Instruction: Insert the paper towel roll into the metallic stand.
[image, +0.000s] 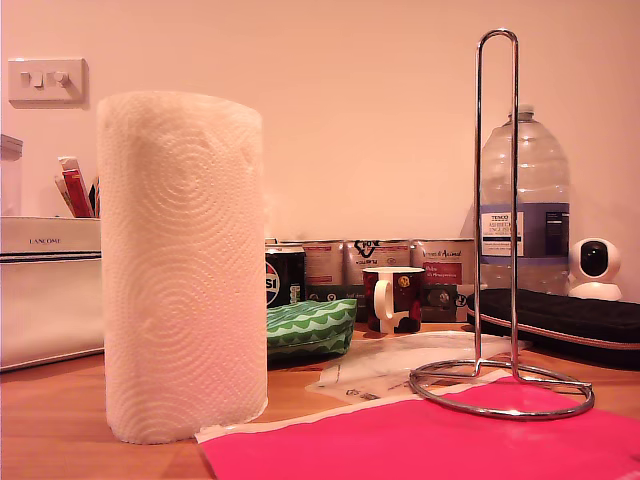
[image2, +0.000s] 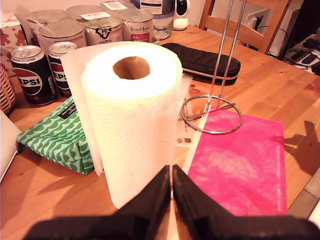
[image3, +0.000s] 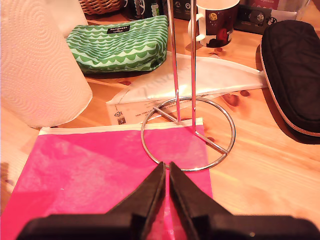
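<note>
My first gripper (image2: 171, 175), jaws together, faces the paper towel roll (image2: 131, 115); my second gripper (image3: 167, 172), jaws together, faces the metallic stand (image3: 188, 134). Neither gripper shows in the exterior view.

1. The exterior view sits low, near tabletop height, close to the tall white embossed paper towel roll (image: 183, 265), facing the wall.
2. The first wrist view looks steeply down over my first gripper (image2: 172, 176), its black jaws closed together, at the roll's open cardboard core from close by.
3. The second wrist view looks down past my second gripper (image3: 167, 172), jaws together, at the ring base of the shiny chrome wire stand (image3: 188, 134).
4. All three views share the roll, stand and flat pink plastic sheet (image: 430, 440).
</note>
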